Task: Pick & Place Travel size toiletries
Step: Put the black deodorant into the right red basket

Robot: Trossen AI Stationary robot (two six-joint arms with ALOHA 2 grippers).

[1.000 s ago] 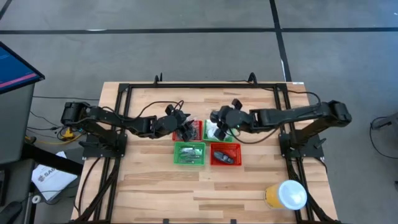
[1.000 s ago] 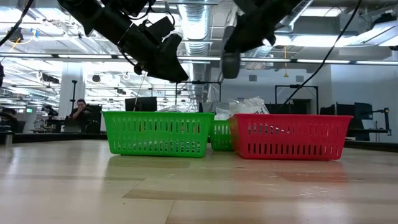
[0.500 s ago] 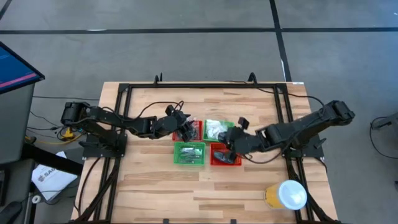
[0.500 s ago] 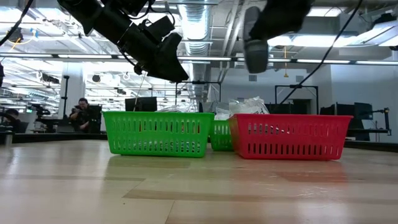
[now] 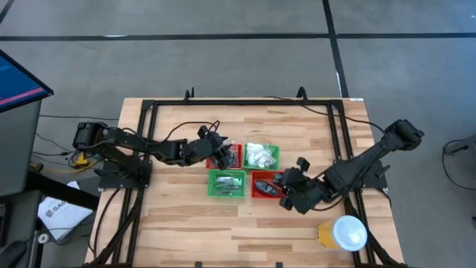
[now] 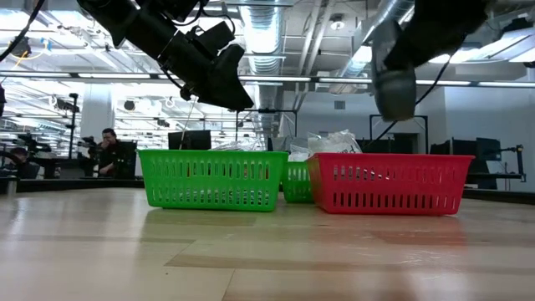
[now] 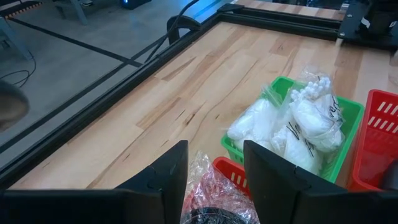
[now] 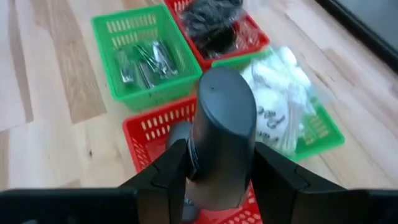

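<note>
Four small mesh baskets stand mid-table. The far red basket point(image 5: 232, 155) holds black coiled pieces, the far green basket point(image 5: 262, 155) white crinkly packets point(image 7: 292, 127), the near green basket point(image 5: 226, 184) thin silver tubes point(image 8: 144, 61), and the near red basket point(image 5: 268, 184) dark mini bottles. My right gripper point(image 5: 285, 190) hovers at the near red basket's right side, shut on a dark oblong mini bottle point(image 8: 224, 130). My left gripper point(image 7: 214, 177) is open above the far red basket's bagged black coils point(image 7: 214, 199). My right gripper pinches the dark mini bottle between its two fingers point(image 8: 169, 177), one on each side of the lower body point(image 8: 219, 180). The bottle lies along the fingers, its rounded end point(image 8: 225, 84) sticking out past them. It is lifted clear above the near red basket point(image 8: 146, 134) and points down in the low view point(image 6: 394, 94).
A large yellow tub with a white lid point(image 5: 343, 232) stands near the table's near right corner. A black frame rail point(image 5: 245, 103) runs along the far side. Bare wood lies near of the baskets and to their left.
My right gripper has carried the dark bottle from above the far green basket toward the table's near edge and to the right, and now stands at the near red basket's right side. My left gripper has kept still.
</note>
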